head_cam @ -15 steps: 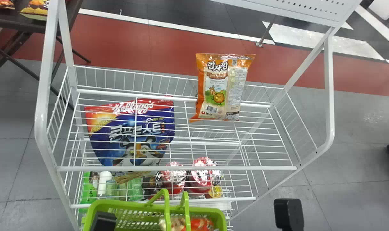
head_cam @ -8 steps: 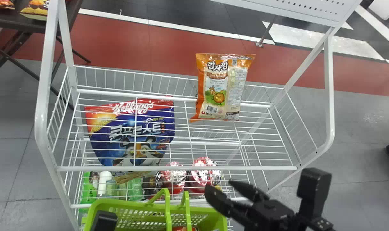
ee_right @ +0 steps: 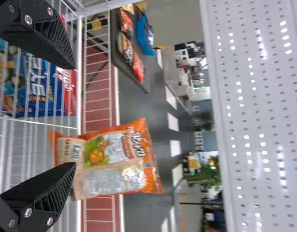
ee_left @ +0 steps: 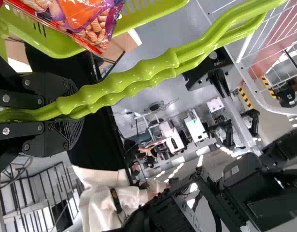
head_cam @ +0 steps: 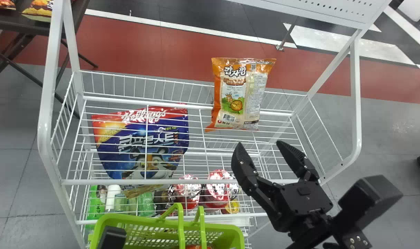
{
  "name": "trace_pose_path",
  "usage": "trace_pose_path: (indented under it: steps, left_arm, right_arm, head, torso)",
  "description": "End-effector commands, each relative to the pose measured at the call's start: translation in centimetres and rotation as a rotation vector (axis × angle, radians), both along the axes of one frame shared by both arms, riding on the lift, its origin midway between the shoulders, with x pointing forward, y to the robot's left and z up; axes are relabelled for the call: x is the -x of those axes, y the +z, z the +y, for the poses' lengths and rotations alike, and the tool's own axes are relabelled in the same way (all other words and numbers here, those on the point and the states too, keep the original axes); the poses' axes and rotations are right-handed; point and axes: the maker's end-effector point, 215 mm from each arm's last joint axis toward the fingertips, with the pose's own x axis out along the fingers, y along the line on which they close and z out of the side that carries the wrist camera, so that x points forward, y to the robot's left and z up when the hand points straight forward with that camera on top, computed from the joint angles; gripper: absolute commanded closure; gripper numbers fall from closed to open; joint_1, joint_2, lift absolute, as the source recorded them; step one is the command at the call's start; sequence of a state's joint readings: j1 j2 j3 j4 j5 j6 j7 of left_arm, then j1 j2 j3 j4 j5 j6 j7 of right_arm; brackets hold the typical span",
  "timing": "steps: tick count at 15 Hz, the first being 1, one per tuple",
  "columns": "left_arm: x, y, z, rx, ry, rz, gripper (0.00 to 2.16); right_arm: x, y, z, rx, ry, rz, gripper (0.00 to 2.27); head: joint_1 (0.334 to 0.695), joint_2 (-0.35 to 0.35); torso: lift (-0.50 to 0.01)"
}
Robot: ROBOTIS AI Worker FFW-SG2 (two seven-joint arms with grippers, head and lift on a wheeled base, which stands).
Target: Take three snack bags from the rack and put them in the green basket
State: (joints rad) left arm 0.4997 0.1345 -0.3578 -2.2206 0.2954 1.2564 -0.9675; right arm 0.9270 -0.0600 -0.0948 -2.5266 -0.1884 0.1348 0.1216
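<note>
Rising from beside the basket's right end, the right gripper now reaches over the front part of the rack, with its two fingers spread wider than half a second ago. Nothing is between them. This change marks the start of a fetching step; the next pick-up is probably the orange snack bag, which has kept its position.

Pose: the right arm enters from the near right. Its fingers point forward, parted to either side of the line towards that bag. The bag stands upright ahead of the gripper and slightly to its left, apart from both fingertips, at the rear of the shelf. A further straight advance should bring it between the fingers; a low approach could catch the wires.

Farther to the gripper's left, a blue cereal bag sits behind shelf wires. Behind the gripper and to its left is the green basket. The left gripper is closed around its handles. At least one filled packet lies inside; the full count cannot be confirmed.
</note>
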Motion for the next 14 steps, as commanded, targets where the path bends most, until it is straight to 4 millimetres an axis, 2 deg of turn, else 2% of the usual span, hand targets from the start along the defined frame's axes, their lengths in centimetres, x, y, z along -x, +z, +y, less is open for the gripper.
trace_pose_path:
  steps: [1, 5, 14]
  left_arm:
    - [0.1, 0.0, 0.0, 0.002, -0.003, 0.0, 1.55]
    - [0.3, -0.1, -0.1, 0.001, -0.003, 0.004, 1.55]
    - [0.4, 0.0, 0.0, 0.002, -0.003, 0.006, 1.55]
  right_arm:
    - [0.3, 1.4, -0.4, 0.0, -0.011, -0.122, 0.11]
    - [0.4, 2.8, -0.4, -0.003, -0.015, -0.166, 0.11]
    - [0.4, 2.3, -0.7, -0.006, -0.034, -0.158, 0.11]
  head:
    - [0.695, -0.35]
    - [0.695, -0.35]
    - [0.695, -0.35]
  torso:
    - [-0.006]
    - [-0.006]
    - [-0.006]
